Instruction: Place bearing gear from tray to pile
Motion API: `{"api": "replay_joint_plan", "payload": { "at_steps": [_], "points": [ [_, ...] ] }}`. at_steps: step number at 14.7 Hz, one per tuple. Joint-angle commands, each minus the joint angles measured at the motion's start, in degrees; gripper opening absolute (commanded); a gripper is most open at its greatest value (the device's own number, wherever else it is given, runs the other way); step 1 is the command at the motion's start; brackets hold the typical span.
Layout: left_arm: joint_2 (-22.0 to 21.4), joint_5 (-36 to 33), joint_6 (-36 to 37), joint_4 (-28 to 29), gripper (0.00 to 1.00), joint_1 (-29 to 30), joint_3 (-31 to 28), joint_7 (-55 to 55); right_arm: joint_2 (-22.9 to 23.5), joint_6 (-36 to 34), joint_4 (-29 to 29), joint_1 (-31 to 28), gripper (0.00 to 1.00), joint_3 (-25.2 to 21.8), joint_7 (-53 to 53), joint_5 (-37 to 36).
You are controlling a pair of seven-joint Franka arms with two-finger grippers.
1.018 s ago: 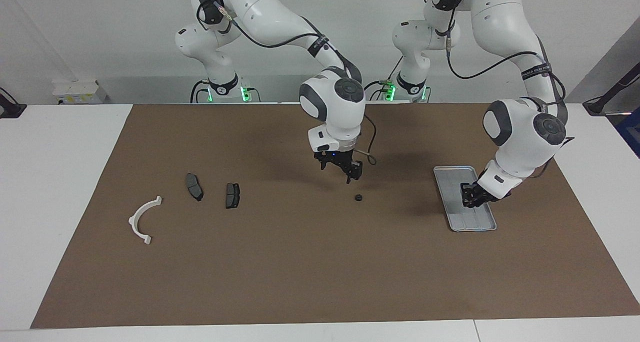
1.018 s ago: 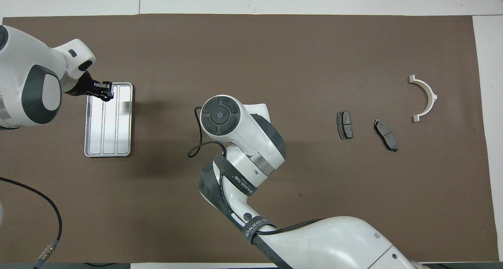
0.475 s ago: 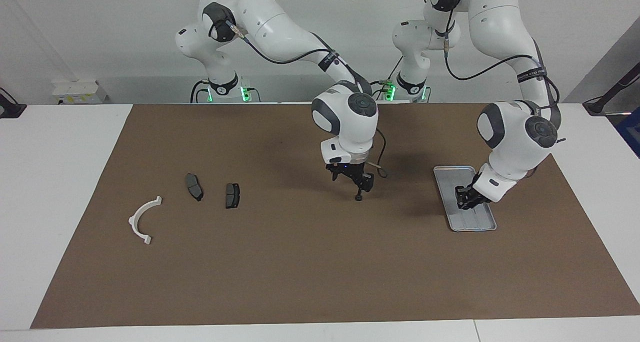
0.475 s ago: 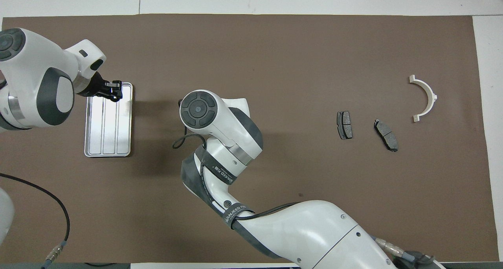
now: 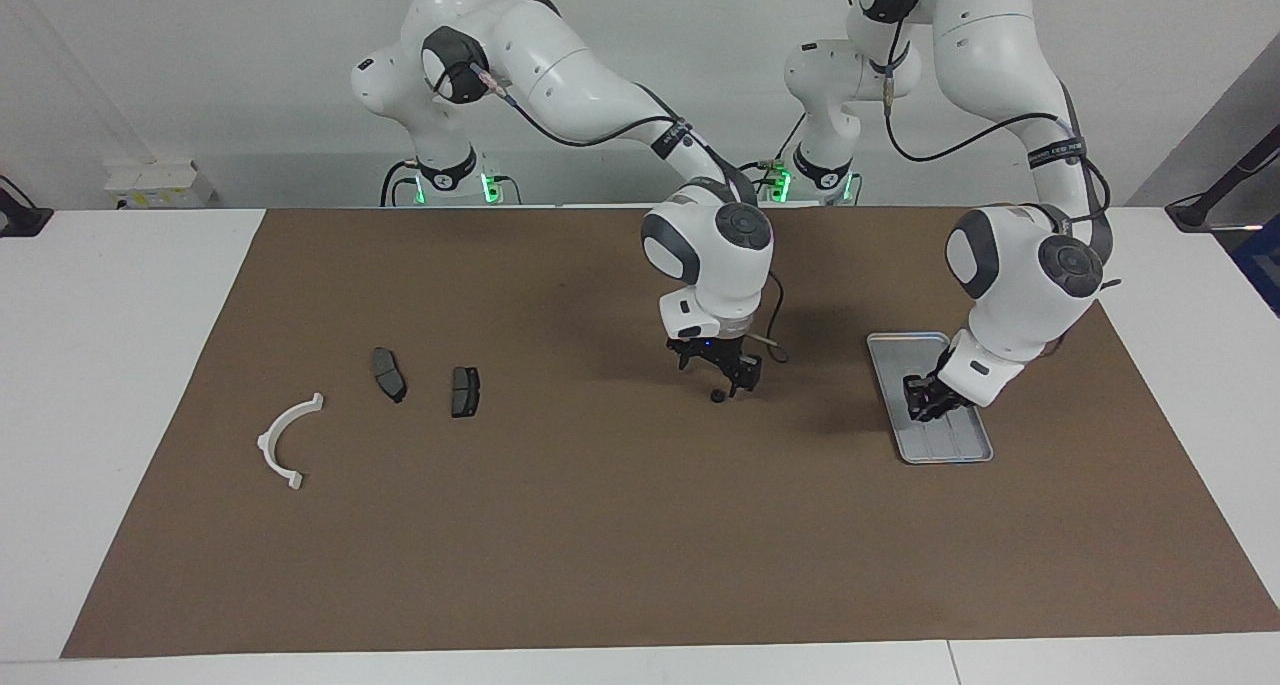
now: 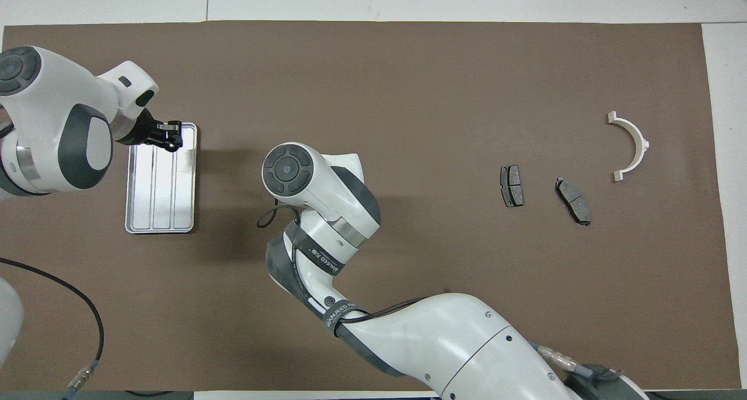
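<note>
The bearing gear (image 5: 717, 396) lay on the mat just beside the right gripper (image 5: 738, 379), whose fingers were fully open; the left gripper (image 5: 921, 406) hovered over the tray (image 5: 900, 345).

The tray (image 5: 900, 345) lies on the table (image 5: 600, 565) toward the left arm's end; the bearing gear (image 5: 717, 396) sits mid-table; the pile (image 5: 400, 395) lies toward the right arm's end.
</note>
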State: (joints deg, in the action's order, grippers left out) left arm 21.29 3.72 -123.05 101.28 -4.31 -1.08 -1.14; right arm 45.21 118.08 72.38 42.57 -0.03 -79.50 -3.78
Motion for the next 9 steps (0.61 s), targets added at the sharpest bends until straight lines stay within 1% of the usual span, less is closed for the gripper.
{"api": "replay_joint_plan", "payload": {
  "at_steps": [1,2,5,6,8,9],
  "points": [
    [-0.55,0.85,-1.93,1.47,0.0,-0.61,-0.68,0.52,2.24,0.31,-2.24,0.32,0.99,-0.06,-1.54,-0.88],
    [-0.55,0.85,-1.93,1.47,0.0,-0.61,-0.68,0.52,2.42,0.57,-2.24,0.41,0.98,-0.06,-1.54,-0.88],
    [-0.55,0.85,-1.93,1.47,0.0,-0.61,-0.68,1.22,2.51,0.75,-2.24,0.14,0.86,-0.06,-1.45,-0.79],
    [-0.55,0.85,-1.93,1.38,0.0,-0.7,-0.68,2.62,2.51,0.84,-2.24,0.06,0.85,-0.06,-1.45,-0.88],
    [-0.46,0.59,-2.89,1.38,0.0,-3.5,-0.85,8.4,2.6,1.18,-2.33,-0.03,0.84,-0.06,-1.54,-0.88],
    [-0.46,0.5,-3.68,1.55,0.0,-3.69,-0.68,9.82,2.69,1.45,-2.41,-0.21,0.82,-0.15,-1.54,-0.97]
  ]
}}
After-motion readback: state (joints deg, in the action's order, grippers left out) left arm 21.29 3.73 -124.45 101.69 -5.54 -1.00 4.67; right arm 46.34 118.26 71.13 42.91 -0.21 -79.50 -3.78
